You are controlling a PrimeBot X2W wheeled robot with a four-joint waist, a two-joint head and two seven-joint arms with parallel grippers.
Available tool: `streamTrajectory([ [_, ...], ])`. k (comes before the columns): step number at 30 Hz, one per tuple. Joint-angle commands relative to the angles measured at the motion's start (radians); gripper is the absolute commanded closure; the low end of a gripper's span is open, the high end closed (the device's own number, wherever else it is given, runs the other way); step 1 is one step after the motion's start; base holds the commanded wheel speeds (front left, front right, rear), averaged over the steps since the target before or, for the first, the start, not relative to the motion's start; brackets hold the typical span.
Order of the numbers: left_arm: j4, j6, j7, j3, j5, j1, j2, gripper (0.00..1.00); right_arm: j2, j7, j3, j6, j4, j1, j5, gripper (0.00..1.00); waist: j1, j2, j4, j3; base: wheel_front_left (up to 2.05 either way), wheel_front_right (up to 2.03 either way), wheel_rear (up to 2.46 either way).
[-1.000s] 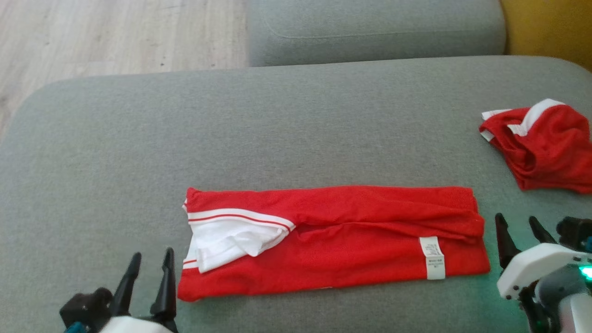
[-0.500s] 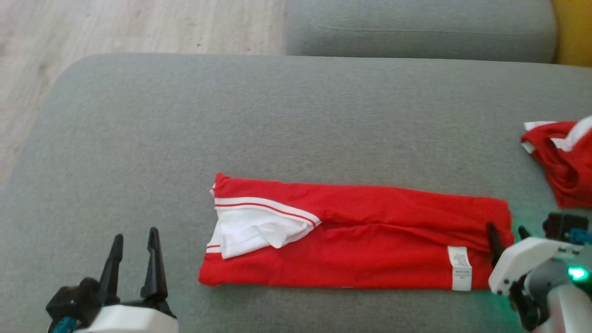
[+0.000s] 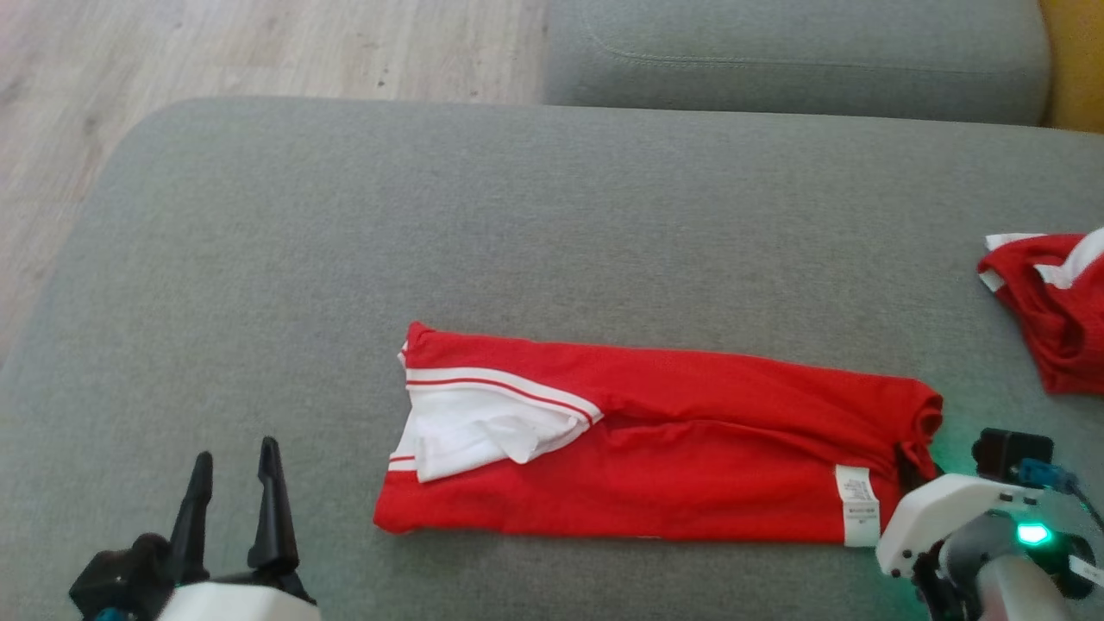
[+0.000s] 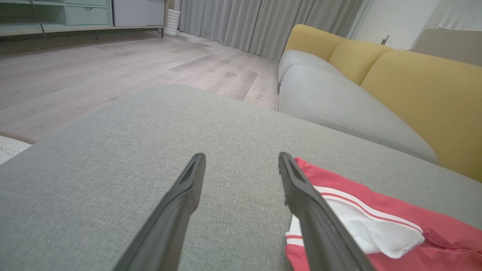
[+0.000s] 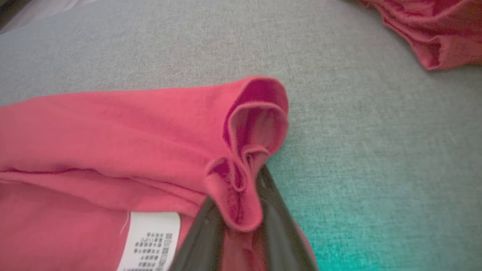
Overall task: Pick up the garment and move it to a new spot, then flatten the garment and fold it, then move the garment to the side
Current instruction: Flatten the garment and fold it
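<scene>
At the right end of the folded garment (image 3: 690,448), your right hand (image 5: 241,203) has just gone from wide apart and clear of the cloth to clamped on it. The right wrist view shows a bunched lip of red fabric pinched between its two fingers, just past the white care label (image 3: 856,509). The garment lies as a long strip near the front of the grey sofa cushion (image 3: 517,216), shaped much as it was a second ago. Your left hand (image 3: 235,466) sits just beside the strip's left end, fingers still apart, holding nothing. I judge the next fold is starting with one end secured. A second red garment (image 3: 1052,319) lies well apart, far right.
</scene>
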Motion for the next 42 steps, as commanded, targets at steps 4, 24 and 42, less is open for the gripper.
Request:
streamTrajectory([
  [4, -0.032, -0.001, -0.012, 0.056, 0.015, -0.027, 0.015, 0.00, -0.006, -0.027, 0.020, 0.007, -0.005, -0.029, -0.020, 1.00, 0.0000, -0.0001, -0.024, -0.011, 0.00, 0.00, 0.00],
  [24, -0.028, -0.013, -0.013, 0.047, 0.030, -0.012, -0.025, 0.00, -0.067, 0.185, -0.026, 0.007, -0.463, 0.068, 0.087, 1.00, 0.0000, -0.0001, -0.093, -0.064, 0.00, 0.00, 0.00],
  [42, -0.015, -0.039, 0.006, 0.014, 0.044, -0.044, -0.020, 0.00, 0.018, 0.211, 0.439, 0.007, -0.570, 0.081, 0.400, 1.00, 0.0000, -0.0001, -0.016, -0.071, 0.00, 0.00, 0.00],
])
